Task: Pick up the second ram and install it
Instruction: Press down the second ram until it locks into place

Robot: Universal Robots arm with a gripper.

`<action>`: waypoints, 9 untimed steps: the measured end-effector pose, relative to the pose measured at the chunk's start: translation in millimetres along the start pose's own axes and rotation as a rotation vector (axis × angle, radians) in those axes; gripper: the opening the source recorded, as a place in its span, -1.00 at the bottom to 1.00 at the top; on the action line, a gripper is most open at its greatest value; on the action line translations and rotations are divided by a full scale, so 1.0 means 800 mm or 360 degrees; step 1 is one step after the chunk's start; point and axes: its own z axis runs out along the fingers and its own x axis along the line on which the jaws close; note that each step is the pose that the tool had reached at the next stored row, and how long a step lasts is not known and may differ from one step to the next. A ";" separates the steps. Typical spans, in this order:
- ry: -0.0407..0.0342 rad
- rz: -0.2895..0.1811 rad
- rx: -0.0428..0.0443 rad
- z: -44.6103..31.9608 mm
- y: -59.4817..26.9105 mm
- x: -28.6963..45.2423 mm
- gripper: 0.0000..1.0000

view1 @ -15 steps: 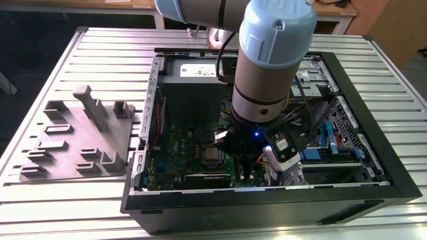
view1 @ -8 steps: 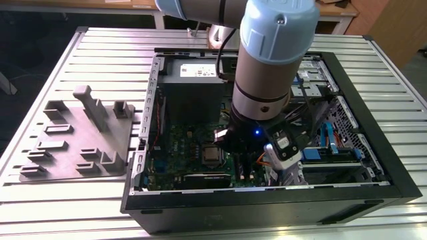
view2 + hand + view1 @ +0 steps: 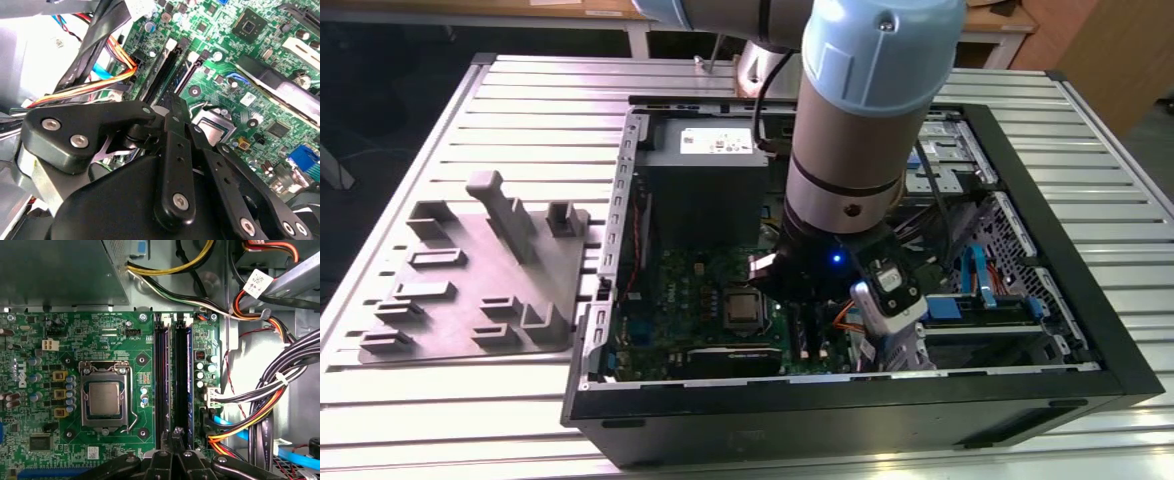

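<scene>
Green motherboard (image 3: 100, 335) fills my first wrist view; the second ram (image 3: 189, 385) stands in its slot beside the processor (image 3: 104, 398). My tool (image 3: 175, 436) sits pressed together over the slots' near end, inside the computer case (image 3: 1067, 300) on the desk (image 3: 454, 400).

The arm (image 3: 861, 130) hides the slots (image 3: 172, 385) in the exterior view — gripper (image 3: 172, 437) linkage in frame.

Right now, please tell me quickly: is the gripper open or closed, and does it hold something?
Gripper: closed, fingertips together over the memory slots; it holds nothing.
</scene>
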 end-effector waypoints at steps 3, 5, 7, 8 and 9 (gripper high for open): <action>0.0000 0.0000 0.0000 0.0000 0.006 0.0002 -0.80; 0.0000 0.0000 0.0000 0.0001 0.015 0.0005 -0.80; 0.0000 0.0000 0.0000 0.0002 0.022 0.0007 -0.80; 0.0000 0.0000 0.0000 0.0002 0.026 0.0008 -0.80; 0.0000 0.0000 0.0000 0.0002 0.029 0.0009 -0.80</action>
